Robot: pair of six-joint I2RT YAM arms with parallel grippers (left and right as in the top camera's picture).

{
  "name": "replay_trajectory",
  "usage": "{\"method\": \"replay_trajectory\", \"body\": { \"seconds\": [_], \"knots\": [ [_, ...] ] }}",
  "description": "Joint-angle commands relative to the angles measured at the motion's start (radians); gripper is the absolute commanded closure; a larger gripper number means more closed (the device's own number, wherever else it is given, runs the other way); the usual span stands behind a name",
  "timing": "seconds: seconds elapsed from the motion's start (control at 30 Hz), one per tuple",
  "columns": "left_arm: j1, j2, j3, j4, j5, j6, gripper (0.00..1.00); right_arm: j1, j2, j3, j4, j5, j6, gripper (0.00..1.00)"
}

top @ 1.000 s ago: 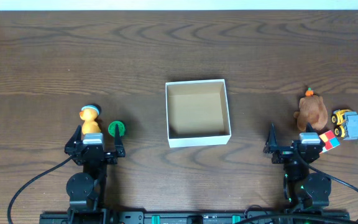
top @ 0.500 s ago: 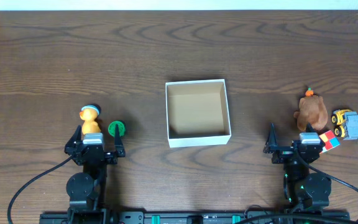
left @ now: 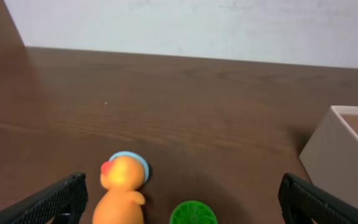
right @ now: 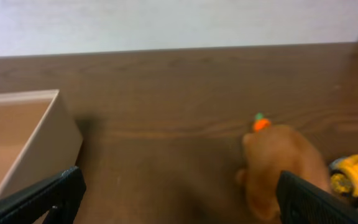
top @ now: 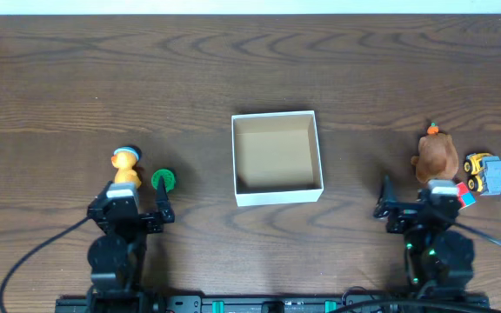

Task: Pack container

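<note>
Container: the white box with the brown inside (top: 277, 159) is sitting at the centre of the overhead frame, open side up, its edges square to the frame. One white corner is showing at the right edge of the left wrist view (left: 340, 149), and a wall at the left edge of the right wrist view (right: 36, 143).
Left gripper: it (top: 130, 203) is hovering at the lower left of the overhead frame. Its jaws are standing wide apart and gripping nothing.
Right gripper: it (top: 420, 202) is hovering at the lower right. Its jaws are likewise spread wide and gripping nothing.
Duck toy: the orange figure with a blue cap (top: 126, 168) is standing just above the left gripper, well left of the container.
Green disc: it (top: 163, 180) is lying just right of the duck toy, near but apart from it.
Brown plush: it (top: 437, 155) is sitting right of the container, just above the right gripper; an orange tip is showing at its top.
Yellow truck: it (top: 487, 172) is resting just right of the brown plush.
Coloured cube: it (top: 466, 193) is lying below the yellow truck, partly hidden by the right gripper.
Table: the dark wood surface (top: 59, 87) is bearing all items.
</note>
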Motion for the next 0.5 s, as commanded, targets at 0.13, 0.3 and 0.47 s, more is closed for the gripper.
{"method": "replay_trajectory", "body": {
  "seconds": [0.13,0.3,0.47],
  "knots": [
    [0.005,0.291,0.345,-0.274,-0.014,-0.149,0.02,-0.098,0.37,0.401,-0.27,0.036,0.014,0.01],
    [0.005,0.481,0.541,-0.504,-0.014,-0.196,0.02,-0.233,0.69,0.735,-0.552,-0.061,-0.043,0.01],
    [0.005,0.562,0.61,-0.595,-0.014,-0.196,0.02,-0.373,0.931,1.04,-0.777,-0.076,-0.053,0.01]
  ]
}}
